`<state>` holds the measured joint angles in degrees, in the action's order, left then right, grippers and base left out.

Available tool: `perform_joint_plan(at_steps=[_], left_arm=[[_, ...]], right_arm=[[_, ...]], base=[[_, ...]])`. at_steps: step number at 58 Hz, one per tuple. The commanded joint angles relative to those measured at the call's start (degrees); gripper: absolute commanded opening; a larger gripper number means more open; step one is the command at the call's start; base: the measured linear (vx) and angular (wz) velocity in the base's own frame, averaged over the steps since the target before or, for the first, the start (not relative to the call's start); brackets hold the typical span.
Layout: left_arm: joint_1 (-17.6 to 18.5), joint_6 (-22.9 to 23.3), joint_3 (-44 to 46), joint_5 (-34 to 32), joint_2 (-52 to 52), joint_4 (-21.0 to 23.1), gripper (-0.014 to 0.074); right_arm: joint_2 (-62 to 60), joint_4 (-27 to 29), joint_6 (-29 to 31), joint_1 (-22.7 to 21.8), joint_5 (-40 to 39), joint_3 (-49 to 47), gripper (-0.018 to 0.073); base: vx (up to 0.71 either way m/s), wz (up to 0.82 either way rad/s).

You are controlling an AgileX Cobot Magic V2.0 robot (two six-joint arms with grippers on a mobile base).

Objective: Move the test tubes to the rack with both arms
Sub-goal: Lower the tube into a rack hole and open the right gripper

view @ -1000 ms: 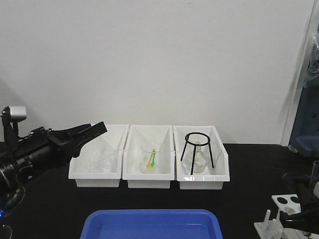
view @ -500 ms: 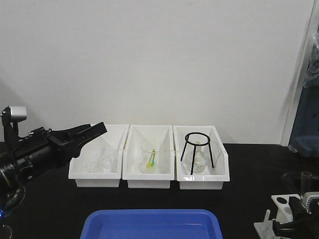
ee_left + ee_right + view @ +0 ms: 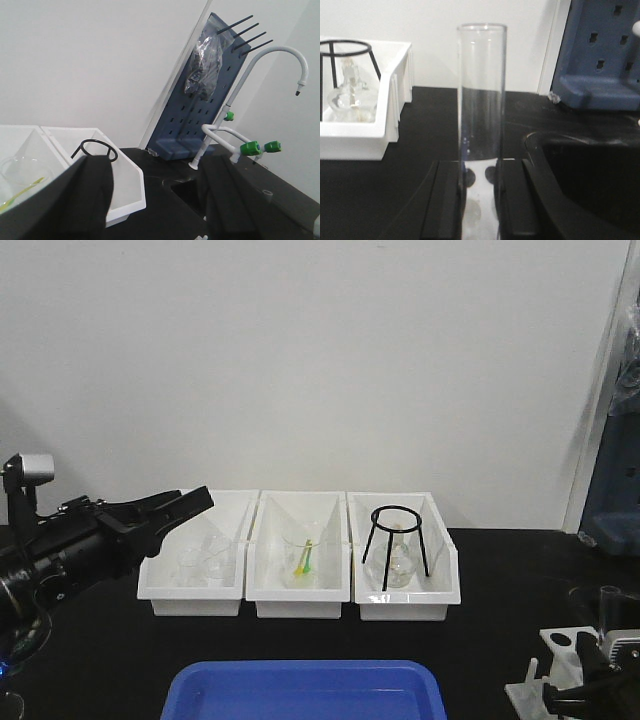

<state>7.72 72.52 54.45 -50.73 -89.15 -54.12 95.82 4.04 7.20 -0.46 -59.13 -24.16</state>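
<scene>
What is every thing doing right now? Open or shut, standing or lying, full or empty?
Left gripper: open, holding nothing.
Right gripper: shut on the test tube.
Test tube: upright, empty, held near the rack.
Rack: standing, no tube seen in it.
Tripod: upright in the right-hand bin, over a flask.

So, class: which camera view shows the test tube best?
The right wrist view: the test tube stands upright and fills the frame, held in the right gripper. The front view shows only its small top at the right edge; the left wrist view misses it.
</scene>
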Motion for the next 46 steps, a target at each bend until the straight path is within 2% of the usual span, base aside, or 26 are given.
perform_joint_plan(at_steps=[1,20,36,46], left_arm=[[0.0,-0.2,2.0,-1.9,2.1,2.8,0.0515],[0.0,-0.2,2.0,-1.6,2.1,2.8,0.0515],[0.0,-0.2,2.0,-2.0,2.1,2.8,0.0515],[0.0,-0.2,2.0,-2.0,2.1,2.8,0.0515]], right_arm=[[-1.8,-0.7,0.1,-0.3,-6.6,-1.2,-0.0006],[-1.8,-0.7,0.1,-0.3,-17.5,6.7,-0.0005],[-1.8,-0.7,0.4,-0.3,-15.0,6.7,0.0016],[-1.8,1.5,1.4,-0.3,-10.6,6.7,0.0136]], base=[[0.0,0.0],[0.0,0.0],[0.0,0.0],[0.0,0.0]])
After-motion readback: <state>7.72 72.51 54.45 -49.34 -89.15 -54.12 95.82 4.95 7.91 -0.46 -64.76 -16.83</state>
